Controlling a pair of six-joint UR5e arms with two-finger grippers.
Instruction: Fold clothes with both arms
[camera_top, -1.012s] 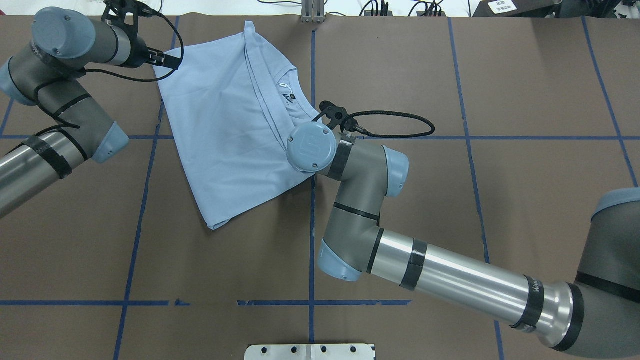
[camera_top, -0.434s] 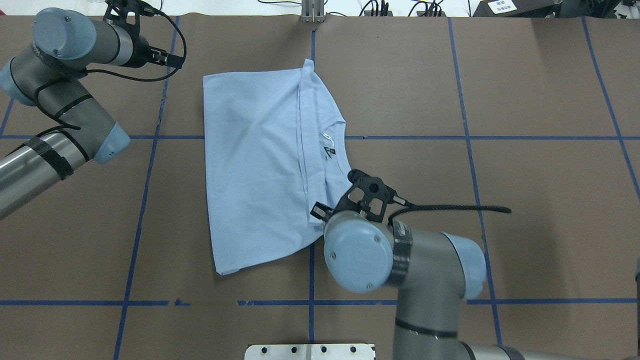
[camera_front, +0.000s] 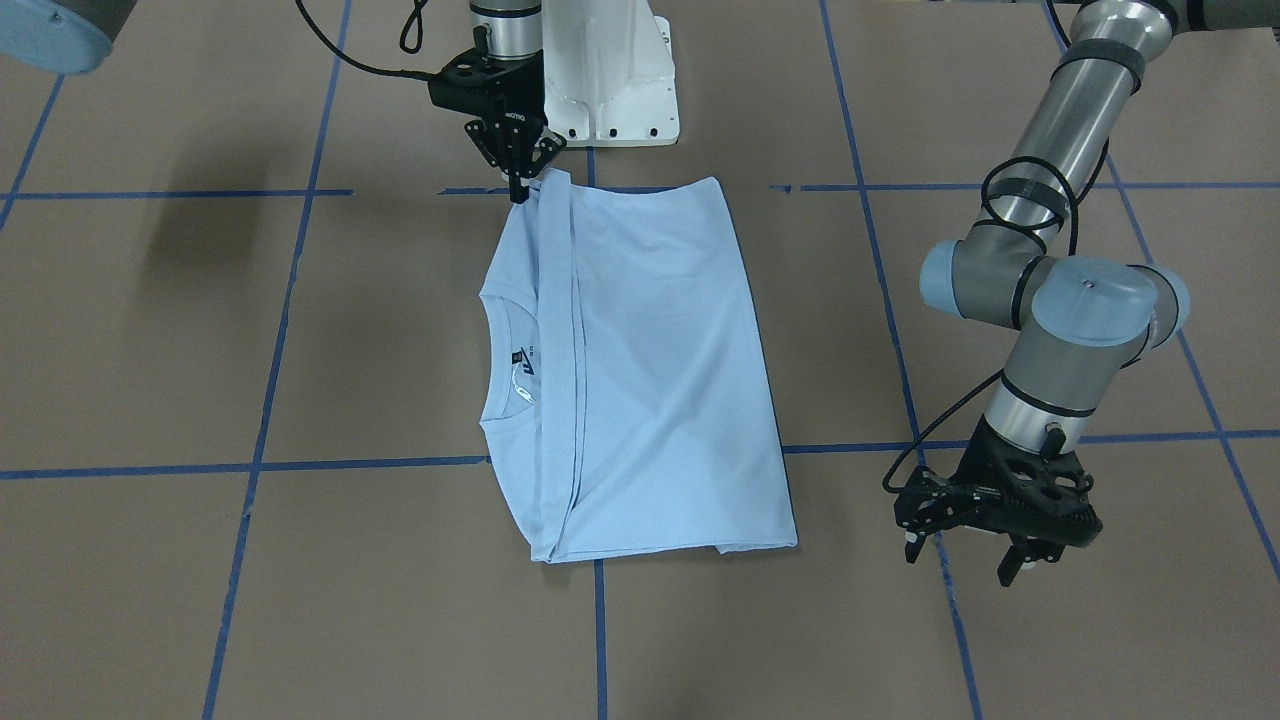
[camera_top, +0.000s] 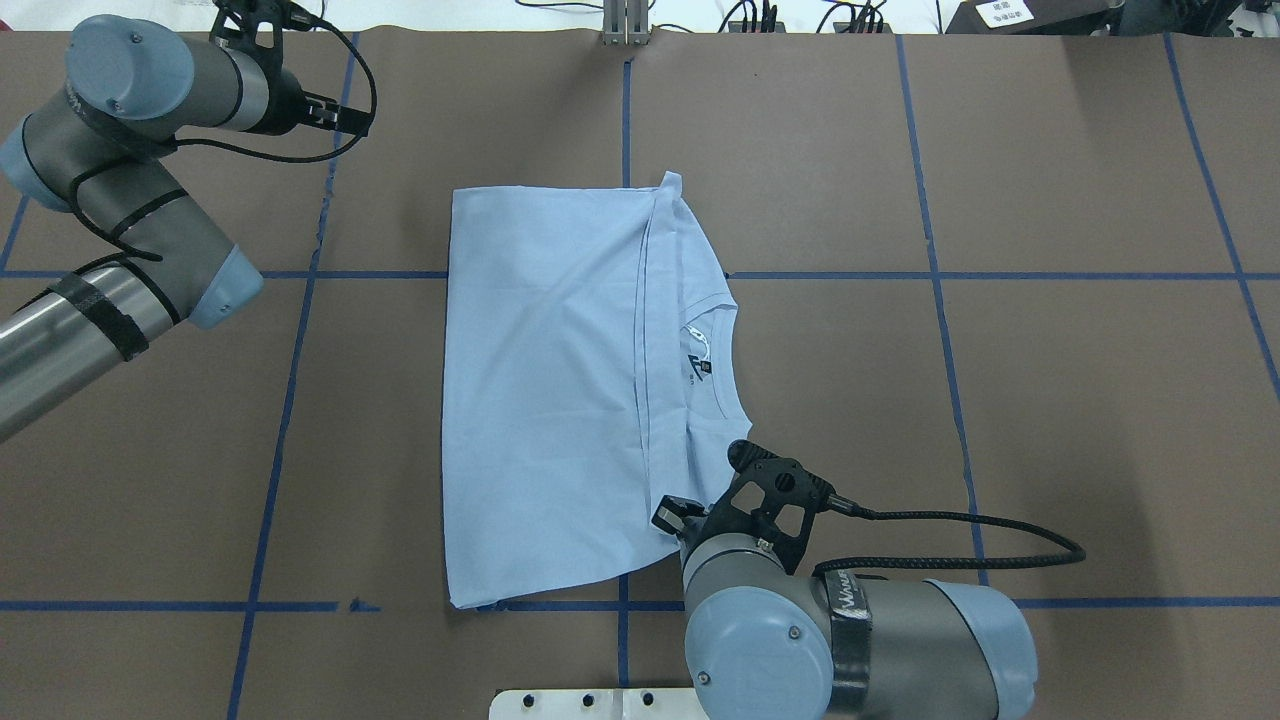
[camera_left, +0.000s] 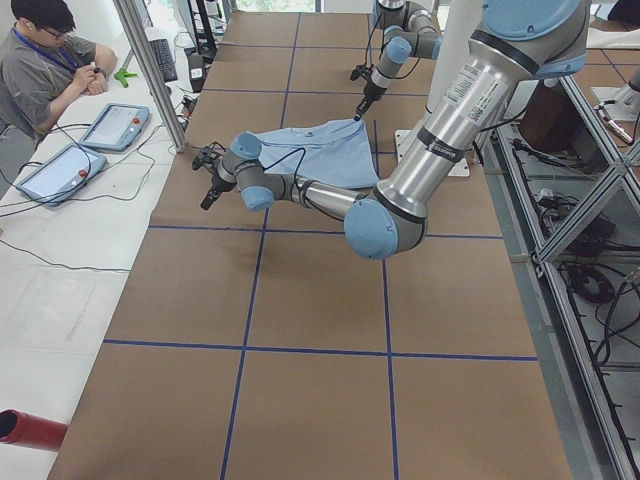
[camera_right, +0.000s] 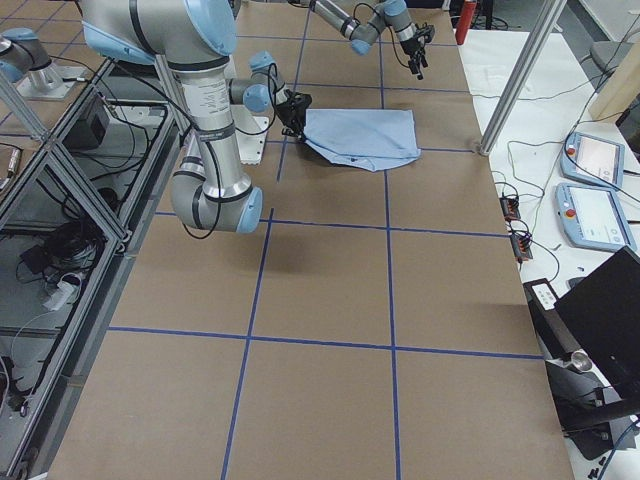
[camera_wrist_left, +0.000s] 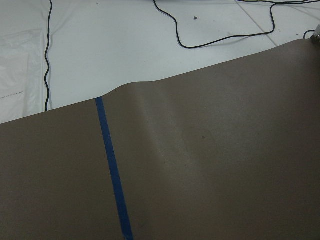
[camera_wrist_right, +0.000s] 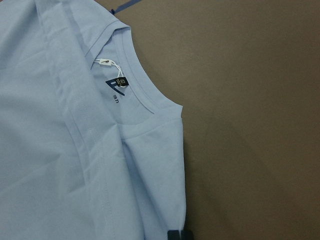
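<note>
A: Where does the T-shirt (camera_top: 545, 400) lie?

B: Flat on the brown paper-covered table (camera_top: 1000, 420), about mid-table. It is folded lengthwise into one long panel, with a hemmed edge doubled along the fold. The round collar (camera_wrist_right: 147, 92) sits on the side toward the robot's right. Inside it show the dark neck label (camera_wrist_right: 116, 82) and a small white tag (camera_wrist_right: 104, 62).

A: And the right gripper (camera_front: 518, 190)?

B: Its fingers are pinched together on the shirt's corner, at the end nearest the robot's base and on the collar side. In the right wrist view, one dark fingertip (camera_wrist_right: 179, 236) sits on the cloth edge there.

A: The left gripper (camera_front: 960, 560)?

B: It is spread wide, with nothing between its fingers. It hangs over bare paper on the far side of the table, off to the robot's left and apart from the shirt's far corner. Its wrist camera sees only the paper, a blue tape line (camera_wrist_left: 112, 170) and a white surface (camera_wrist_left: 75, 50) beyond the paper's edge.
</note>
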